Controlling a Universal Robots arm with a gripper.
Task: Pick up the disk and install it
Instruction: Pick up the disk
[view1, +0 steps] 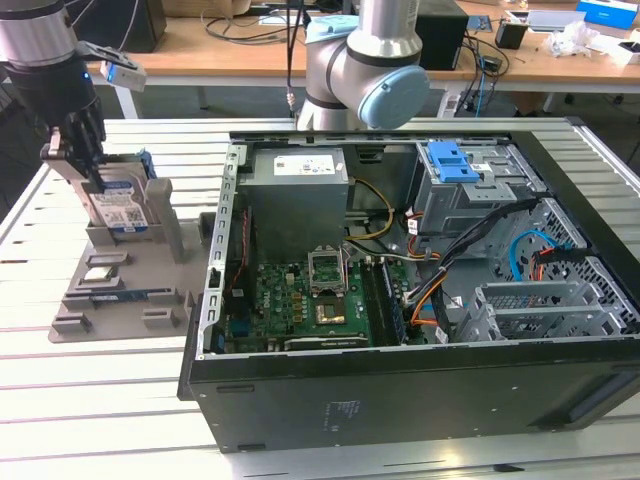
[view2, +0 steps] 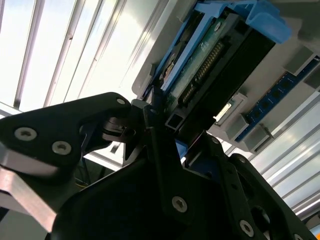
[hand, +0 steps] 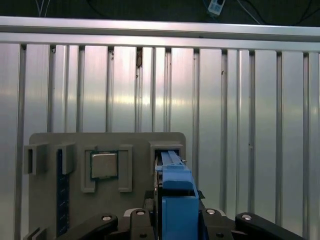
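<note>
1. The slatted aluminium table (view1: 100, 400) carries everything I am working over.
2. The open black computer case (view1: 400, 400) lies on its side towards the exterior view's right. Its green motherboard (view1: 300, 300) is exposed.
3. The grey-and-light-blue robot arm (view1: 365, 60) rises behind the case.
4. The flat grey plastic fixture tray (view1: 75, 320) sits on the table just beside the case, on the exterior view's left.
5. The grey metal power supply box (view1: 298, 200) inside the case bears a white sticker. I cannot read its print.
6. The disk (view1: 120, 205) stands upright on edge in a slot at the far end of the tray, well apart from the case. It is a flat silver-metal drive clipped in a blue plastic bracket. Its white-and-blue label shows barcodes, but the lettering is too small for me to read. In the second wrist view the disk (view2: 210, 65) shows a green circuit board edge with a row of connector pins. In the first wrist view the disk (hand: 175, 185) shows its blue bracket end-on.
7. The black gripper (view1: 95, 170) sits down over the disk's top, pinching the blue bracket between its fingers (hand: 145, 216).
8. The blue plastic latch (view1: 452, 160) tops the grey drive cage inside the case.
9. The small square silver chip (hand: 104, 165) lies in its own tray pocket, near the disk's slot.
</note>
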